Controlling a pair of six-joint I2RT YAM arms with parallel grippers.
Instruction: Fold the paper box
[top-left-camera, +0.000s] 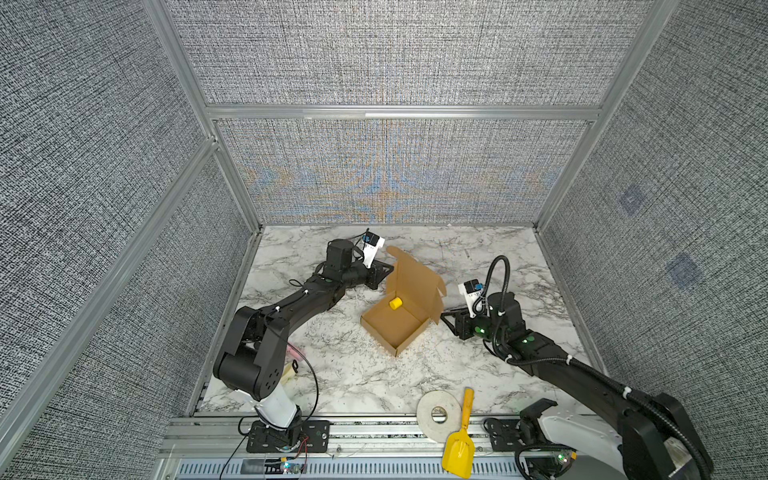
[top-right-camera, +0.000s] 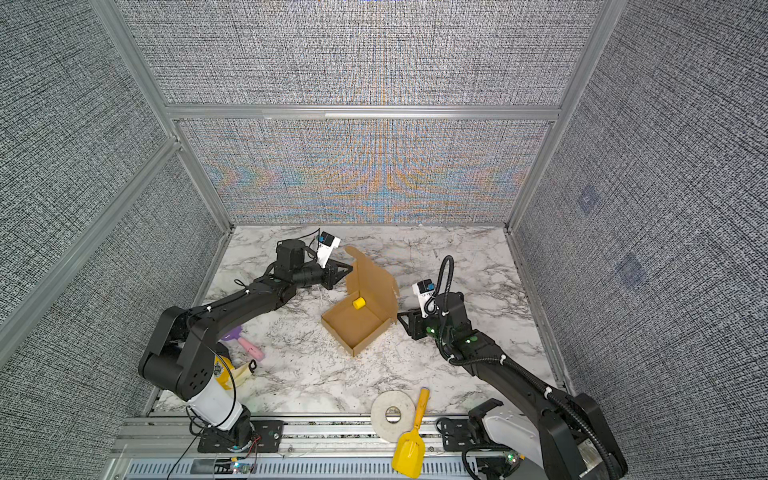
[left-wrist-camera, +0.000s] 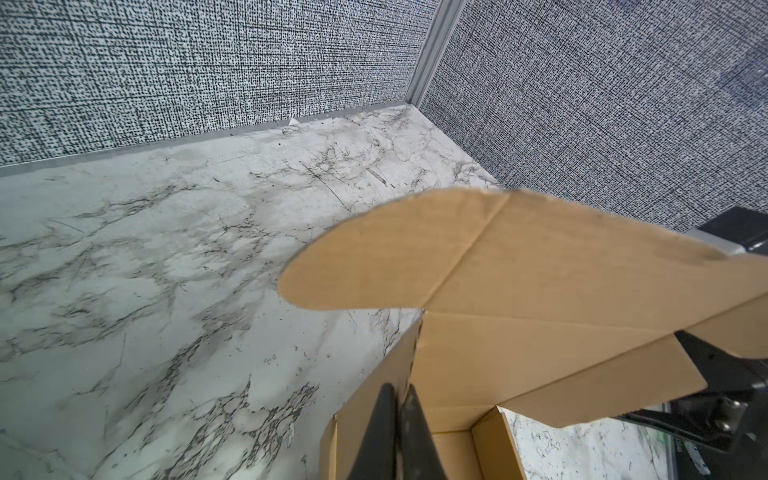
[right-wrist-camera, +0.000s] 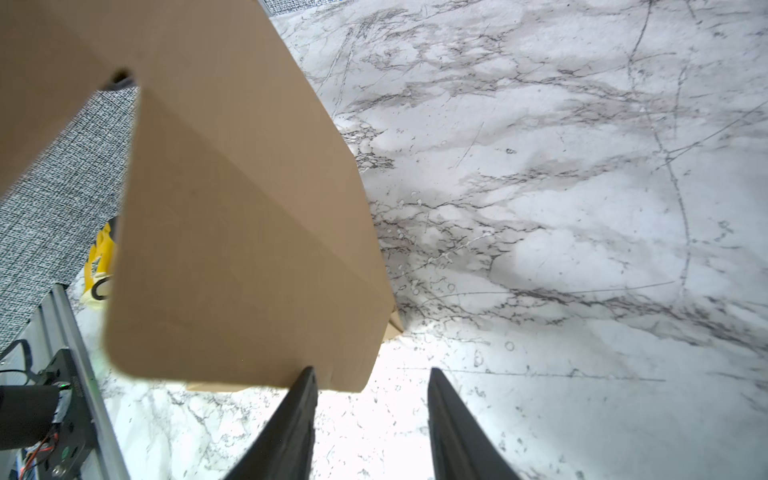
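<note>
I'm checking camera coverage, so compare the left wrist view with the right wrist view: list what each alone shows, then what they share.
Left wrist only: the shut left pincer, the box's open inside and the corner post between two walls.
Right wrist only: the open right pincer, a yellow thing and a metal rail.
Both: the cardboard box, the marble table and grey woven wall.
</note>
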